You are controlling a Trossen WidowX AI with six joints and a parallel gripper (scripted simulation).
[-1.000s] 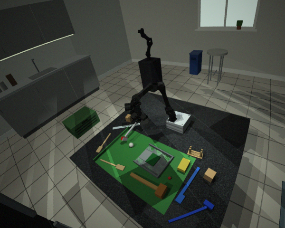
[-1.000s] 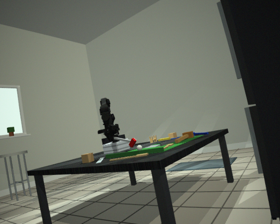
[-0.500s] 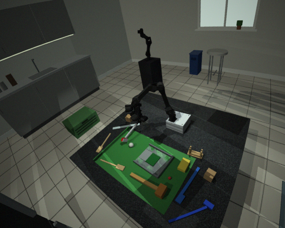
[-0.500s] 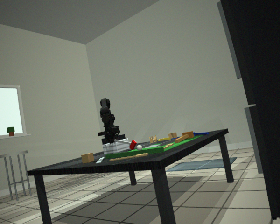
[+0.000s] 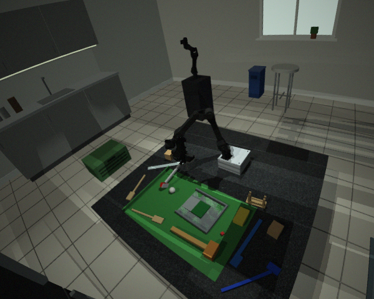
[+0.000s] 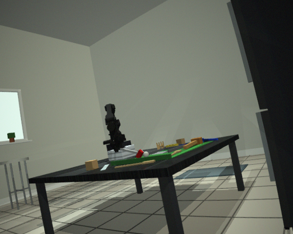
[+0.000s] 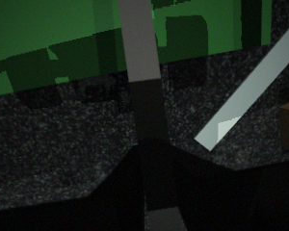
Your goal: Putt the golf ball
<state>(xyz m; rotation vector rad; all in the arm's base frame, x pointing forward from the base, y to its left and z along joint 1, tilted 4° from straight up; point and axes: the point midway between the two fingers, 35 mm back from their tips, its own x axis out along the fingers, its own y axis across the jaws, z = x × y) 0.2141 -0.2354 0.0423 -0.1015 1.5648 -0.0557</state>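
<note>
Putter [image 5: 170,177] first: its grey shaft runs down from the gripper [image 5: 181,159], whose fingers are clamped on the upper end, and its red head [image 5: 163,185] sits low on the green mat [image 5: 148,200], just beside the golf ball [image 5: 171,190], at about ten o'clock from it in the top view. In the exterior view the red head and the white ball look as good as touching, though contact cannot be confirmed. The raised green [image 5: 201,208] with its grey ramp border lies at roughly four o'clock from the ball, well apart from it. Pickup seems finished; the step in hand is the address, with the face set behind the ball. Next, a short, measured sweep toward four o'clock is called for, firm enough to climb the ramp yet soft enough to stop on top. A pale flat bar [image 5: 163,166] lies just beside the gripper off the mat.
</note>
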